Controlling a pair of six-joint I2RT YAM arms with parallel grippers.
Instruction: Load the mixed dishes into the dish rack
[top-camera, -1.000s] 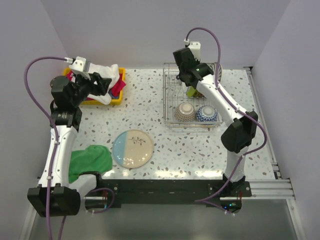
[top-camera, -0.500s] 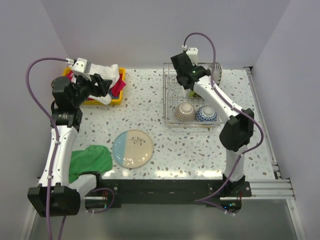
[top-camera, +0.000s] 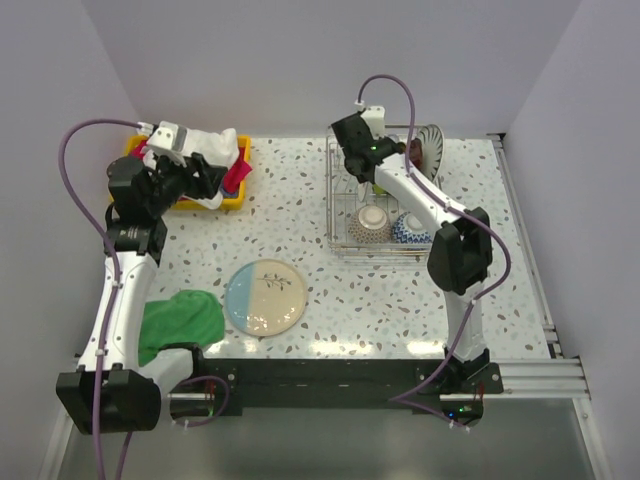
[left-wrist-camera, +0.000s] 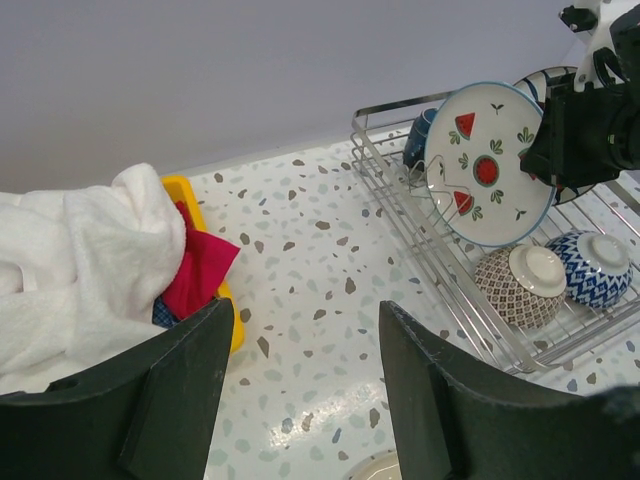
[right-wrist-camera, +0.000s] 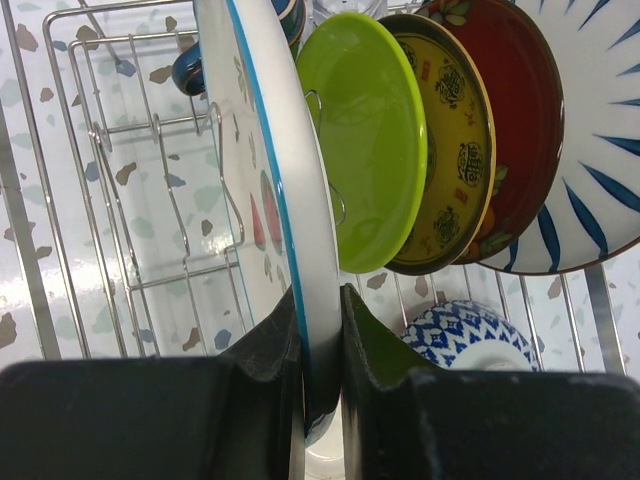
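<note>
The right gripper (right-wrist-camera: 318, 305), clamped on a blue-rimmed white watermelon plate (right-wrist-camera: 250, 140), holds it upright in the silver wire dish rack (top-camera: 332, 200) at upper right, so it should unclench next; the left gripper (left-wrist-camera: 305, 370) gapes idle.

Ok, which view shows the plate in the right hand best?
Left wrist: the plate faces it, pattern clear. Right wrist shows it edge-on in the right hand; from the top the arm mostly hides it.

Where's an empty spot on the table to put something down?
Bare tabletop between the yellow bin and the dish rack, and near the front, right of the blue-and-cream plate. The rack's back is crowded with standing plates.
</note>
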